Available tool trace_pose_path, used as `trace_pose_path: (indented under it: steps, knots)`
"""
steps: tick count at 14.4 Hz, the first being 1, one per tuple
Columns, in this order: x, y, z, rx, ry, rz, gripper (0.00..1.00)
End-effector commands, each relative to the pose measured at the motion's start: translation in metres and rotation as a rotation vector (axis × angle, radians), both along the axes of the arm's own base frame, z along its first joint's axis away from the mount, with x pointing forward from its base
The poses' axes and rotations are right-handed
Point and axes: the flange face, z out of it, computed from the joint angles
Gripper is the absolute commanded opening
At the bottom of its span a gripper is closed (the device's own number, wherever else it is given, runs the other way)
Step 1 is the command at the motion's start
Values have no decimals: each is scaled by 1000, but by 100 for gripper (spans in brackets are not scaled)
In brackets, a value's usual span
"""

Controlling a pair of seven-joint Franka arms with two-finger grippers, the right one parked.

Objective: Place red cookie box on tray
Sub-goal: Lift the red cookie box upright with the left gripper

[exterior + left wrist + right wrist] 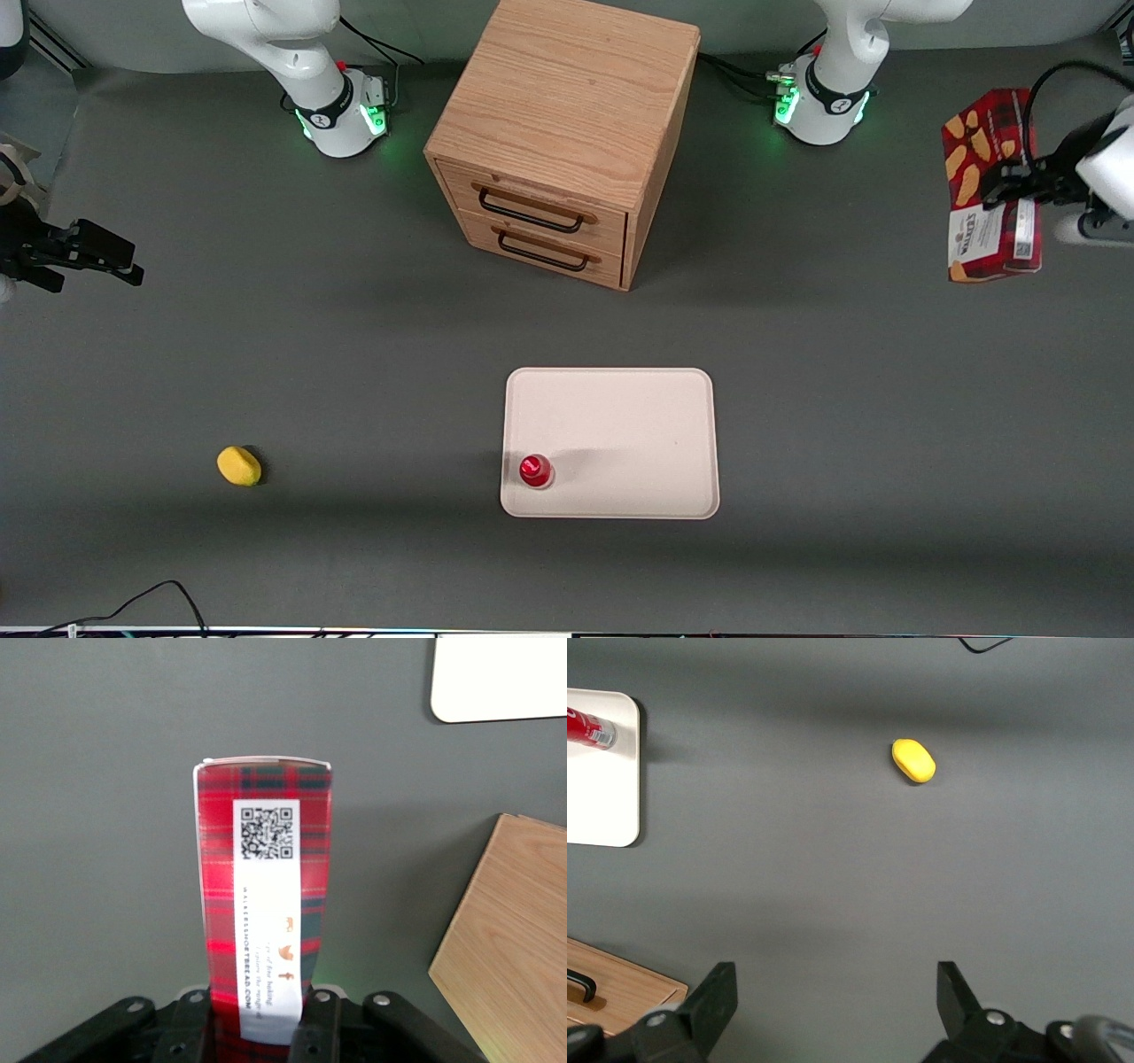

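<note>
Cardboard in dark red tartan makes up the red cookie box (pixel 990 186), a long narrow carton printed with orange-brown biscuits and carrying a white label at the end nearer the front camera. It is held in the air above the working arm's end of the tabletop (pixel 337 354), clamped between the two black fingers of the hand (pixel 1019 184), which grip its broad faces. From the wrist camera the box (pixel 264 904) shows a slim glossy face with a white strip bearing a QR code, the hand (pixel 257 1028) closed on it. The tray (pixel 620 416), smooth cream-white with rounded corners and a low rim, lies flat near the middle of the matte grey tabletop, well apart from the box. A small round red-capped object (pixel 535 470) stands in one tray corner. A wooden two-drawer cabinet (pixel 567 115) with dark wire handles stands farther from the front camera than the tray, and a yellow rounded lump (pixel 238 465) rests toward the parked arm's end.
</note>
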Motion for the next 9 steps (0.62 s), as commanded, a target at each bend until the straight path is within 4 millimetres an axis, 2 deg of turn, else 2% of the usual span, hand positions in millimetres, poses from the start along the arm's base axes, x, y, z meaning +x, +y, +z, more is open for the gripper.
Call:
trace_pose_path:
  steps: [1,3,5,7,9]
  knots:
    - [9,-39,2,47,7,12,0]
    - [23,-97,-3,73,5,70,0]
    - [49,-182,-18,93,7,152,0]
    - [75,-241,-34,73,-8,234,0]
    - [95,-289,-50,1,-62,314,0]
